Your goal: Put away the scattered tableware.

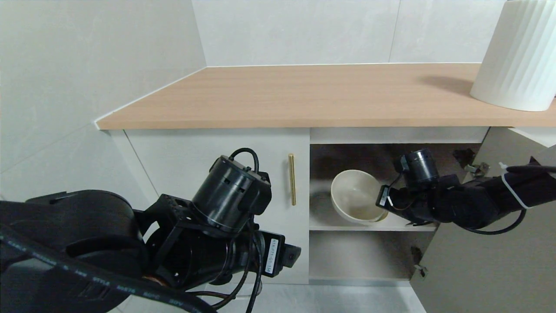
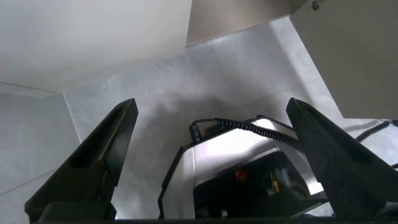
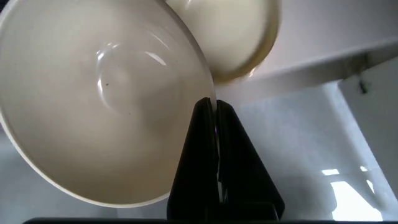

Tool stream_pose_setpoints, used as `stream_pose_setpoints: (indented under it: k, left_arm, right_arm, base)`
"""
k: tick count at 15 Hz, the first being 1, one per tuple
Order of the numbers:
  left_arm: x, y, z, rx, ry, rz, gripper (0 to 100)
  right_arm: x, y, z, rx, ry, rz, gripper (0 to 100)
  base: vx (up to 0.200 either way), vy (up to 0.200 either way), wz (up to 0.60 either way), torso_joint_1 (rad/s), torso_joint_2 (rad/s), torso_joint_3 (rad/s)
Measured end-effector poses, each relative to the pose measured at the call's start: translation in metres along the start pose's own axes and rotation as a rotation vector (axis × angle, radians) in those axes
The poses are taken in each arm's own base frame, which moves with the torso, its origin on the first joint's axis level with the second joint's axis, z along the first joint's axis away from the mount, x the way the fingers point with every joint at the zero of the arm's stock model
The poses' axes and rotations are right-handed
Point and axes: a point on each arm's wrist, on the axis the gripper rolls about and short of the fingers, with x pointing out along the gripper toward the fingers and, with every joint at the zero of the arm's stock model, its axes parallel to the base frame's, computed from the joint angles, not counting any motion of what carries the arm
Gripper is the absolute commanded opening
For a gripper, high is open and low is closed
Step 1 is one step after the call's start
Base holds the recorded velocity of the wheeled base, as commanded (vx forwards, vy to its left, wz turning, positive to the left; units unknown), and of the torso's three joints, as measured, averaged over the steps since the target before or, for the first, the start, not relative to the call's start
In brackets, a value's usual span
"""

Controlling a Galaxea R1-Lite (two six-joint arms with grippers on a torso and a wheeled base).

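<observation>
A cream bowl [image 1: 354, 195] is tilted on its side over the upper shelf [image 1: 330, 224] inside the open cabinet. My right gripper [image 1: 383, 205] is shut on the bowl's rim; in the right wrist view its fingers [image 3: 214, 109] pinch the edge of the bowl [image 3: 106, 99]. A second cream dish [image 3: 239, 34] lies just behind it on the shelf, its rim [image 1: 378, 216] peeking out below the held bowl. My left gripper [image 2: 211, 155] hangs low in front of the closed door, open and empty, pointing at the grey floor.
The closed left cabinet door has a brass handle [image 1: 292, 179]. The right door [image 1: 486, 252] stands open beside my right arm. A white ribbed container [image 1: 517, 56] sits on the wooden countertop [image 1: 304, 95]. There is a lower compartment [image 1: 360, 254] under the shelf.
</observation>
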Motion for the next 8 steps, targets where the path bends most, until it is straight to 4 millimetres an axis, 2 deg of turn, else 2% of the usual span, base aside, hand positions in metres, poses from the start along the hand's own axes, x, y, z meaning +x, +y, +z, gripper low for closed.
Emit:
stream_pose_setpoints:
  k: [4,8]
  left_arm:
    - [0.000,0.000,0.000,0.001,-0.001,0.001,100]
    - [0.000,0.000,0.001,-0.001,-0.003,0.002,100]
  right_arm:
    - [0.022,-0.014,0.012,0.037,-0.025,-0.053,0]
    - [0.048,-0.016,0.014,0.052,-0.057,-0.115,0]
  base:
    - [0.000,0.000,0.00,0.000,0.00,0.000]
    - [0.000,0.000,0.00,0.000,0.00,0.000]
